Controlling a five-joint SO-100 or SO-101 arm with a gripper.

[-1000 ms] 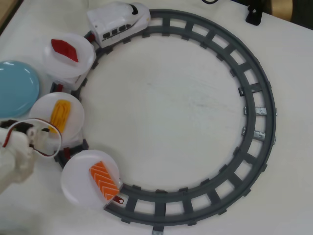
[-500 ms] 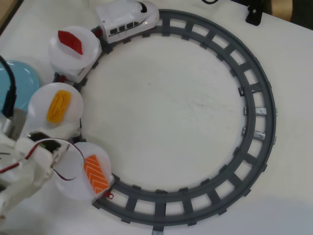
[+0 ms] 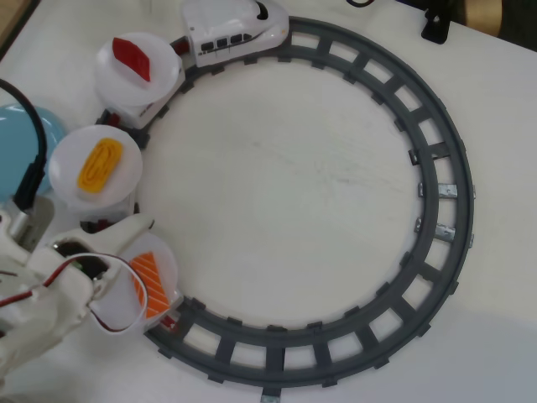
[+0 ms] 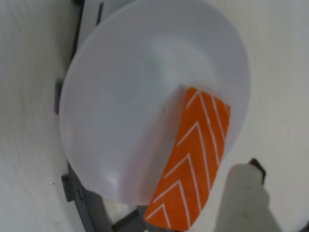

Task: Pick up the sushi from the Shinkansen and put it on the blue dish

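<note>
Orange sushi on white plate, directly under gripper.

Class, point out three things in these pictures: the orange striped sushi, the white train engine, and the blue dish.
sushi (image 4: 190, 164), wrist view, on its striped orange top.
train engine (image 3: 231, 32), overhead view, on its white roof.
blue dish (image 3: 25, 143), overhead view, on its visible light-blue surface at the left edge.
</note>
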